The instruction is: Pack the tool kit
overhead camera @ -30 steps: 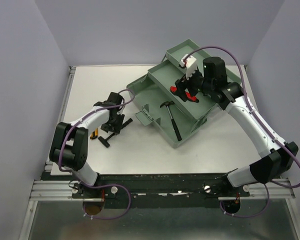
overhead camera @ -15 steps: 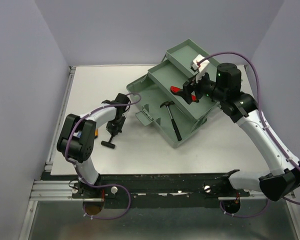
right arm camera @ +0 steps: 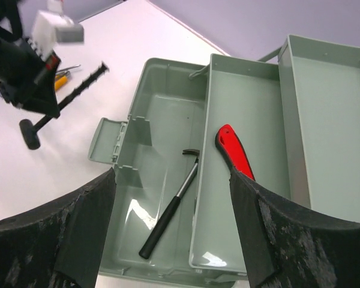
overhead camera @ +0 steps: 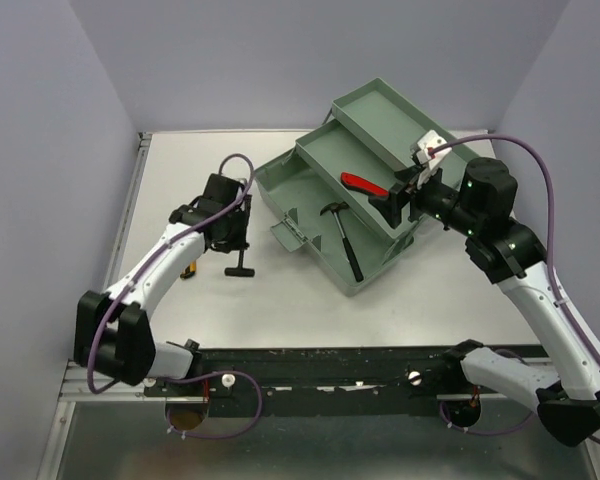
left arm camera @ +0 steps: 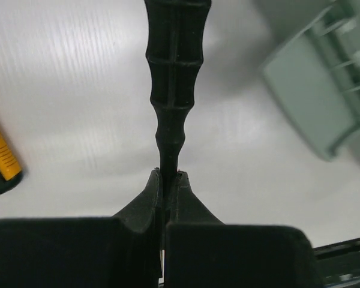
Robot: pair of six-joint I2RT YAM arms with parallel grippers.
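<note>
The tool kit [overhead camera: 290,190] sits open just right of the middle of the table [overhead camera: 175,165], its trays stepped up toward the back wall. There's a hammer [overhead camera: 345,240] lying in the deep bottom compartment and a red-handled tool [overhead camera: 365,184] in the tray just above it. The right end effector [overhead camera: 396,205] hovers at the kit's right edge, fingers spread wide apart and holding nothing; its arm rises from the near right corner, bends at the elbow and points the wrist leftward at the trays. Over on the left, the other arm stretches diagonally from its base toward the middle of the table, wrist tipped down. The left end effector [overhead camera: 232,232] is clamped tight on a black ribbed tool [overhead camera: 242,262], just left of the kit's front flap. A yellow-and-black tool [overhead camera: 189,270] lies beside that arm.
</note>
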